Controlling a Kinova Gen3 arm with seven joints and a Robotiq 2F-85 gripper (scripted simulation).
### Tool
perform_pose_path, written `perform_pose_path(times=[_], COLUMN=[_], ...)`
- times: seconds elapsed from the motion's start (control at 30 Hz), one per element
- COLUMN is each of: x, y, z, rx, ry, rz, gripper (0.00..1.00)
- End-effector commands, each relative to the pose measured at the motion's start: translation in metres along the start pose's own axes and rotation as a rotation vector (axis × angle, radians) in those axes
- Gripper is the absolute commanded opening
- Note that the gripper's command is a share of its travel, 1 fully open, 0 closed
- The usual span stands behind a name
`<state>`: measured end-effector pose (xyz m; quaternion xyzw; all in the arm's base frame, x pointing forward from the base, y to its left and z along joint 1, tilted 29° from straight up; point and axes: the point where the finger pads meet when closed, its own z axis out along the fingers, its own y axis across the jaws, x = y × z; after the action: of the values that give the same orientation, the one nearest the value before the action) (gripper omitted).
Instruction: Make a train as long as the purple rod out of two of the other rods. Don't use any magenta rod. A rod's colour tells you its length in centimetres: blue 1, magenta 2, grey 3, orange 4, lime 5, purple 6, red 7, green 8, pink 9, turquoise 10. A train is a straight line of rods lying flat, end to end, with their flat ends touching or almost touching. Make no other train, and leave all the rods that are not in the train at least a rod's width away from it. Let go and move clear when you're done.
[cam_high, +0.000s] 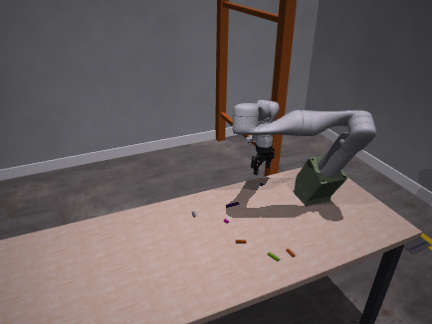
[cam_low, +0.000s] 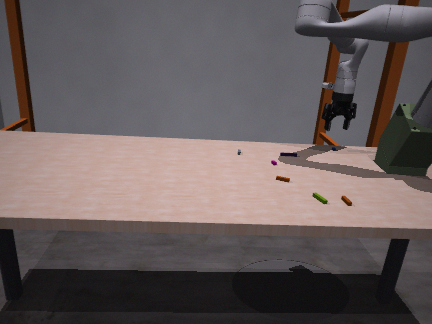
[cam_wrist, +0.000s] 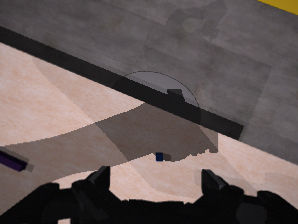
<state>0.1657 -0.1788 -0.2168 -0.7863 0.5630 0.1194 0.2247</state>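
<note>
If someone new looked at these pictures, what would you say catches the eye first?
Probably the grey arm reaching from its green base at the table's far right, its open gripper hanging above a tiny blue rod near the back edge. Next, the small rods scattered mid-table: purple, magenta, grey, lime and two orange.

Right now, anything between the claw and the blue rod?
Nothing. The open claw hangs above the blue rod with only air between; the wrist view shows the rod on bare table ahead of the fingers, in the arm's shadow.
</note>
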Motion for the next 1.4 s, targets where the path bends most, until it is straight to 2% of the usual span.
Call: perform_pose_path(times=[0.0, 0.47, 0.5, 1.37], x=[-0.0003, -0.0003, -0.0003, -0.0003], y=[0.0046, 0.0057, 0.0057, 0.0057], z=[-0.0011, -0.0011, -0.0011, -0.0011], rx=[-0.002, -0.002, -0.002, -0.002], ry=[0.003, 0.003, 0.003, 0.003], rz=[-0.017, -0.032, -0.032, -0.032], gripper=[1.0, 1.0, 0.24, 0.24])
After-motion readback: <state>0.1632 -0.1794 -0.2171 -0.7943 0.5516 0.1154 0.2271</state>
